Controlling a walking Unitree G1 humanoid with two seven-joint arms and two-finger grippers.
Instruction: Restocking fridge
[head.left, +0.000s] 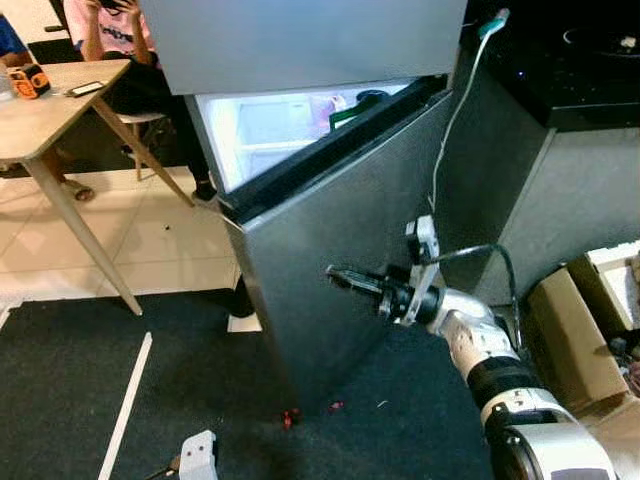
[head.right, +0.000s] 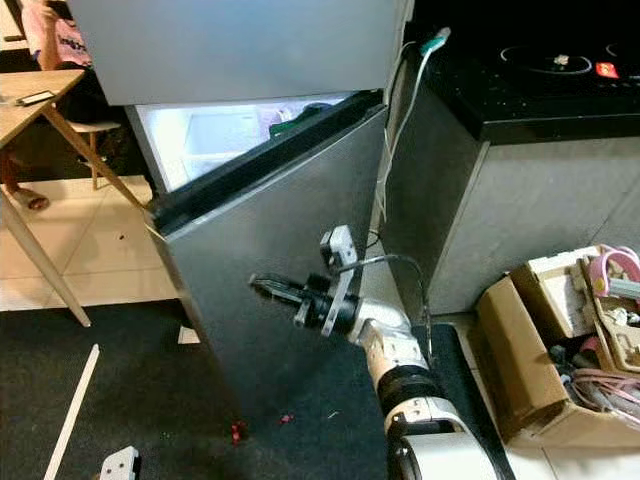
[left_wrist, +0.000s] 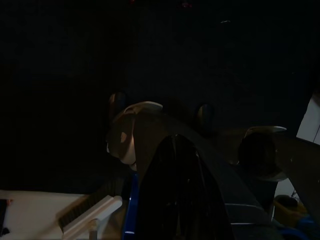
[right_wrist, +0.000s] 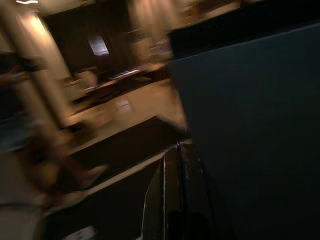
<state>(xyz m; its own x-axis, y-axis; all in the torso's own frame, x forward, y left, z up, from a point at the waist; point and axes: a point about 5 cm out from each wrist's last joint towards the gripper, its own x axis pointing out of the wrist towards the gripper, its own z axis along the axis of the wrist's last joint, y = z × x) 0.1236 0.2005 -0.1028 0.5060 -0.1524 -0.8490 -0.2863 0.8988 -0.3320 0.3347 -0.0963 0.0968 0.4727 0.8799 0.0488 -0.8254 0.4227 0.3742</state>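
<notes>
Grey fridge door (head.left: 340, 240) ajar (no legible labels); right pincer (head.left: 338, 274) closed, alongside.

1. No text, brand, number or sign can be read anywhere in these views.
2. The pink shirt (head.left: 118, 35) of the person seated far left carries dark print, too small and blurred to make out.
3. The grey metal fridge door (head.left: 340, 250) bears no legible label.
</notes>
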